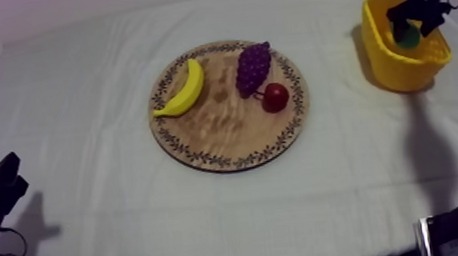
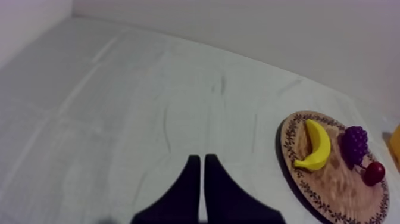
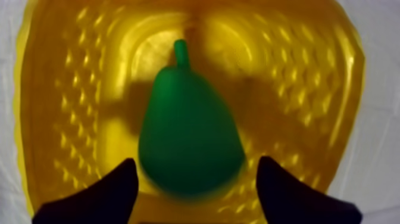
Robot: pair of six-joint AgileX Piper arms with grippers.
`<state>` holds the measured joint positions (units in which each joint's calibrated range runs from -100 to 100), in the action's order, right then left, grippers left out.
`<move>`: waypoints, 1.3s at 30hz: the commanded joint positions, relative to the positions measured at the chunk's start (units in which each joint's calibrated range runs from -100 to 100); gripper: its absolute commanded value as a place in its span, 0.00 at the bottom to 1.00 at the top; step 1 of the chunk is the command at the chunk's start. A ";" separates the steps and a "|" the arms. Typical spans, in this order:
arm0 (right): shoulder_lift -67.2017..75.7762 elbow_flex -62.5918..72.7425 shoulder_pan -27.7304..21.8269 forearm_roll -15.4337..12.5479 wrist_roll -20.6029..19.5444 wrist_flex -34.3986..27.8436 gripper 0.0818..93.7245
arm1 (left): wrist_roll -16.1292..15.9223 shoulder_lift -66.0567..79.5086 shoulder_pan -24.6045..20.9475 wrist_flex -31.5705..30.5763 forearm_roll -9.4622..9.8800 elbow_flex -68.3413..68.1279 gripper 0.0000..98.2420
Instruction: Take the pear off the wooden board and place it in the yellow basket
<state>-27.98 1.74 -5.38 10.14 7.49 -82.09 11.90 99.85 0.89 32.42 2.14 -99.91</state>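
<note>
The pear (image 3: 190,143) is green, and it is inside the yellow basket (image 1: 403,68). The basket stands on the bench (image 1: 86,191) at the far right side, well apart from the wooden board (image 1: 216,131).

The right claw (image 1: 413,25) hangs just over the basket. Its two black fingers (image 3: 122,184) are wide apart. Seen from the right wrist, the pear sits between them, with its stem pointing away from the claw. There is a small gap between the pear and one finger. On the other side I cannot tell if the finger touches it. The claw does not squeeze the pear, so it has hold of nothing. From above, the pear shows just under the finger ends, near the rim of the basket.

The left claw (image 2: 199,159) is low over the grey-white cloth at the near left side of the bench. Its two fingers lie close together like a thin wedge, with nothing between them.

The round board is in the middle of the bench. A banana (image 1: 184,90) lies on its left part. A bunch of grapes (image 1: 252,67) lies to the right of the banana. A small red fruit (image 1: 275,97) sits just beside the grapes, on the near side.
</note>
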 commanded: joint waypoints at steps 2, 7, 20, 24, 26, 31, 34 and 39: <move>0.84 -0.47 0.04 0.25 0.18 -0.22 0.81 | -0.01 -0.02 0.01 0.00 0.03 0.02 0.00; 4.40 -0.79 0.29 0.54 0.52 -0.45 0.90 | -0.01 -0.02 0.01 0.00 0.03 0.02 0.00; 26.19 -1.72 2.10 0.37 -0.06 3.14 0.61 | -0.01 -0.02 0.01 0.00 0.03 0.02 0.00; 34.32 -8.56 3.96 0.80 -2.07 9.40 0.51 | -0.01 -0.02 0.01 0.00 0.03 0.02 0.00; 38.59 -13.11 4.94 0.71 -3.13 12.84 0.46 | -0.01 -0.02 0.01 0.00 0.03 0.02 0.00; 50.39 -25.91 7.66 1.06 -6.78 19.87 0.38 | -0.01 -0.02 0.01 0.00 0.03 0.02 0.00; 58.08 -34.38 8.71 2.15 -9.45 24.51 0.30 | -0.01 -0.02 0.01 0.00 0.03 0.02 0.00; 69.83 -48.07 10.64 3.78 -11.50 29.72 0.13 | -0.01 -0.02 0.01 0.00 0.03 0.02 0.00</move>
<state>34.00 -36.31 4.81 13.87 -3.35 -54.12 11.90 99.85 0.89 32.42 2.14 -99.91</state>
